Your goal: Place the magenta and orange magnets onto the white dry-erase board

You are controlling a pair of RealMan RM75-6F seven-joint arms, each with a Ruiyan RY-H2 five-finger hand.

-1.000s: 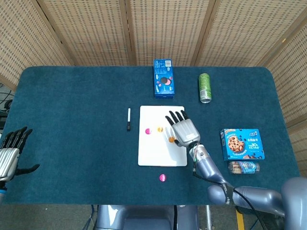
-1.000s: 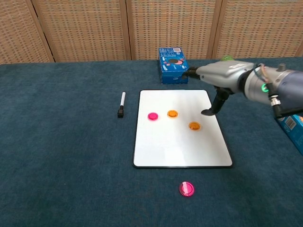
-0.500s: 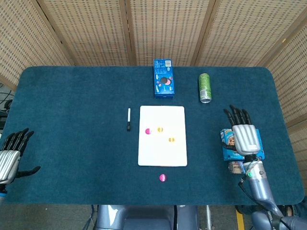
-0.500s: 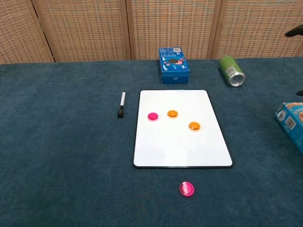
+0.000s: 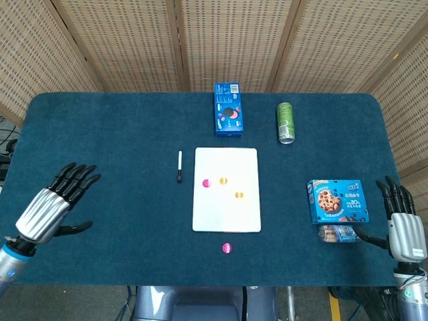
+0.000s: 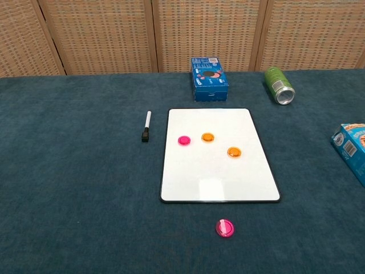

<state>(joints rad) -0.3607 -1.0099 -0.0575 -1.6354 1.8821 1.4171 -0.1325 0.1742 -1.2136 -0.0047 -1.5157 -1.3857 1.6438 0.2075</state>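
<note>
Magenta and orange round magnets are being shown partly placed: one magenta magnet [image 6: 183, 140] and two orange magnets, the first [image 6: 207, 137] just beside it and the second [image 6: 234, 152] nearer the board's right edge, are lying on the flat white dry-erase board [image 6: 217, 177] at the middle of the blue felt tabletop [image 6: 74, 171]. A second magenta magnet [image 6: 224, 228] is lying on the tabletop just off the board's near edge, apart from it. A white marker with a black cap [image 6: 146, 126] is lying beside the board's left edge. A blue cookie box [image 6: 209, 78] is standing beyond the board's far edge, and a green drink can [image 6: 278, 85] is lying on its side toward the far right corner. A light-blue biscuit box [image 5: 337, 200] is resting near the right edge. The left hand [image 5: 52, 204] is being held over the near left corner, fingers spread, grasping nothing. The right hand [image 5: 402, 224] is being held at the near right corner, fingers apart, likewise released.
</note>
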